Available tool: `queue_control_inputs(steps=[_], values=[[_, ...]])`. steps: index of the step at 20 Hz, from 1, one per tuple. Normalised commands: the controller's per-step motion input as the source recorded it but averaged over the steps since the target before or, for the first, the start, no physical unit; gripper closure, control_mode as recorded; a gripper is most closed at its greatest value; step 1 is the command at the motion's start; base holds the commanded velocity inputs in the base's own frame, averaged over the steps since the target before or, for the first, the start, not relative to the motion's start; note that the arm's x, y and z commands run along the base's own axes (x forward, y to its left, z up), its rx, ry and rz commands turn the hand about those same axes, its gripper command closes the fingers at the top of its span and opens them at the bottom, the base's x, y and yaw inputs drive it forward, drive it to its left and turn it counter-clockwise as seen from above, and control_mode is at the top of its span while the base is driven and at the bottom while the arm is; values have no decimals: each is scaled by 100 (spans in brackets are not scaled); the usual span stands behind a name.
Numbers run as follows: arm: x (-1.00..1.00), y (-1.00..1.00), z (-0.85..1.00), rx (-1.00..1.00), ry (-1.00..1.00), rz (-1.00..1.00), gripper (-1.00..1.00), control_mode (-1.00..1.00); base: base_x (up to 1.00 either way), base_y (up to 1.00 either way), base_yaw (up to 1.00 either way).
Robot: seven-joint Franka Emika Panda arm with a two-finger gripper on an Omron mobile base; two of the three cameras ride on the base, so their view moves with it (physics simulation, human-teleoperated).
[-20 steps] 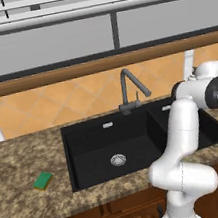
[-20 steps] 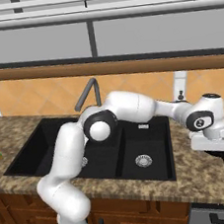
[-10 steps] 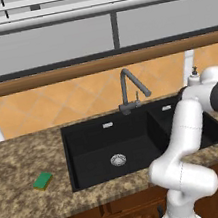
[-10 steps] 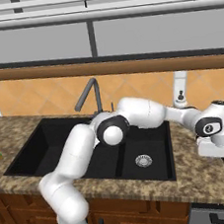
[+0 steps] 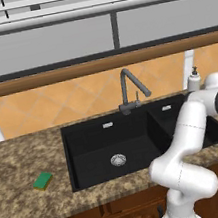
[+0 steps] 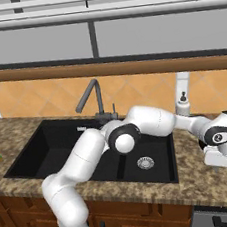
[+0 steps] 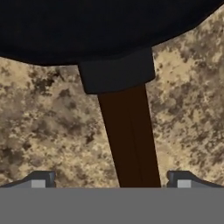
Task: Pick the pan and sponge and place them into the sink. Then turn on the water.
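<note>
Sponge point(image 5: 43, 180) left of sink point(image 5: 89, 155) — pan point(image 7: 109, 26) right

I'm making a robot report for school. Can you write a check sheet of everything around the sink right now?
Surface: speckled brown stone counter around the sink.
Sink: black, two basins, nothing in them; no water running from the faucet.
Pan: on the counter right of the sink, brown handle toward the hand.
Sponge: green, on the counter left of the sink.
Clutter: a soap bottle behind the sink.
End effector: open, low over the handle, one fingertip on each side, not gripping.
Cables: nothing seen.
Surroundings: orange tiled wall, window above, wooden cabinets below.
</note>
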Motion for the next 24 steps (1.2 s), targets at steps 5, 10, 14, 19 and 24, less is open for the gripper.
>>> queue_control_inputs(steps=[5, 10, 14, 19, 24], values=[[8, 0, -29, 0, 2, 0, -100, -100, 0, 0, 0], [8, 0, -31, 0, 3, 0, 100, -100, 0, 0, 0], [16, 0, -47, 0, 3, 1, 100, -100, 0, 0, 0], [0, 3, -10, -1, 4, 2, 100, -100, 0, 0, 0], [-2, 8, 0, 0, -1, 0, 100, -100, 0, 0, 0]])
